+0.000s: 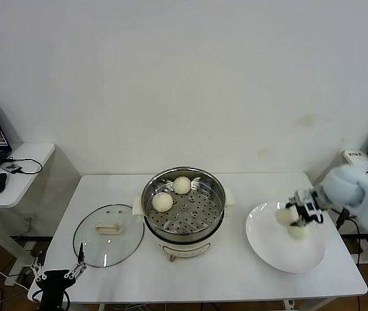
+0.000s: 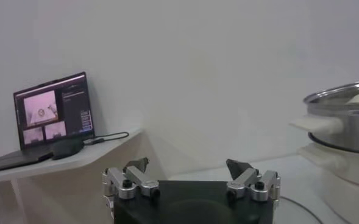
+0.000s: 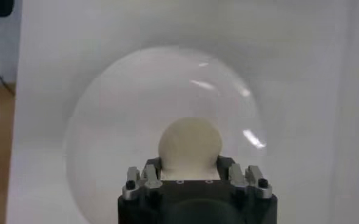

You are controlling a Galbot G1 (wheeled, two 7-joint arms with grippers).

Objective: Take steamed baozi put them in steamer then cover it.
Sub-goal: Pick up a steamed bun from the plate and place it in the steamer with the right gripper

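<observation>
Cream-white dough sits pinched in the right gripper [image 1: 299, 217] over the plate [image 1: 268, 249]; this baozi [image 3: 189, 143] could squash or slip on the way to the steamer [image 1: 183, 204], where two buns lie. Left gripper [image 1: 57, 273] hangs spread beside the table [image 1: 236, 278], near the cover [image 1: 108, 234].

No readable text; laptop screen [image 2: 52, 117] shows pictures (writing illegible).

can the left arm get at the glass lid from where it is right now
Probably yes. The left gripper hangs open at the table's front left corner, just beside the lid, which lies flat with its handle up and nothing on it. The right gripper is far off, closed on a bun over the plate.
</observation>
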